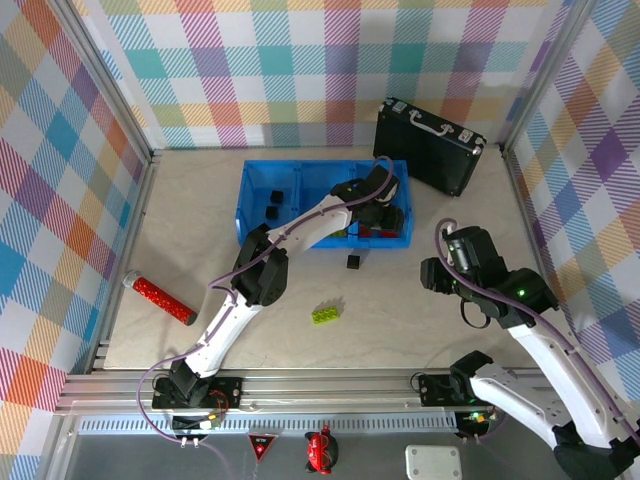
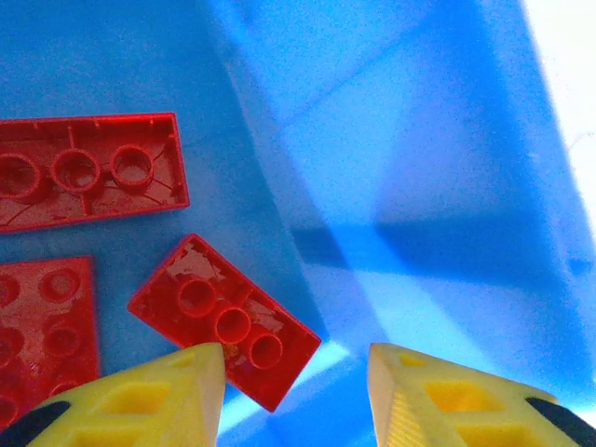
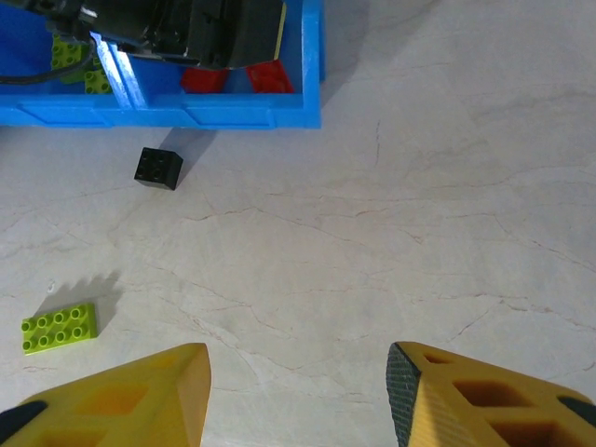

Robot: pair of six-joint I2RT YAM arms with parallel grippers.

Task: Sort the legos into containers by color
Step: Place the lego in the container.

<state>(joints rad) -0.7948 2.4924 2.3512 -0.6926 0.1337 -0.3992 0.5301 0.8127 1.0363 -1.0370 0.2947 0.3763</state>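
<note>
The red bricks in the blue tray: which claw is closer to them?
Left. The left gripper hangs just above the red bricks, inside the blue tray. The right gripper is outside the tray, over the table on the tray's near side.

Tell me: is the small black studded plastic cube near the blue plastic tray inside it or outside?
Outside. The small black studded plastic cube lies on the pale table, before the blue plastic tray, not touching it.
</note>
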